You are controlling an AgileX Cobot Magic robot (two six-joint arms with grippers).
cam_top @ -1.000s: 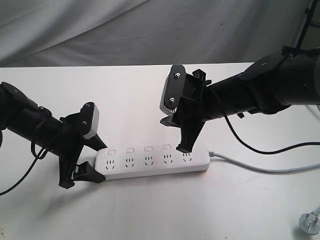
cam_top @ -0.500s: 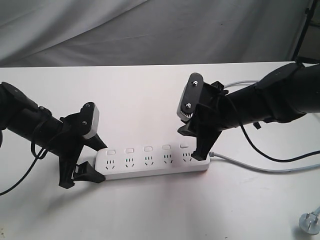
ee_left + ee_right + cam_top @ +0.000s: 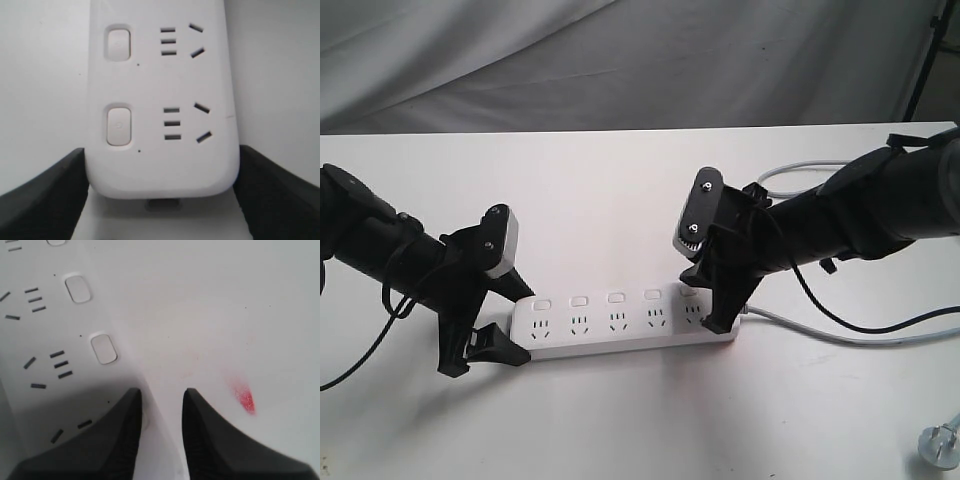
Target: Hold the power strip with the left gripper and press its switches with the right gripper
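Power strip (image 3: 620,330) lies mid-desk (image 3: 620,430), left gripper (image 3: 522,328) grasping its left end so it stays put, while right gripper (image 3: 717,320), narrowly parted and empty, tips down at the right-end switches (image 3: 616,298) for pressing.

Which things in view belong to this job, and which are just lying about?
In the job: power strip, switches, left gripper, right gripper.
Lying about: plug, grey cloth.
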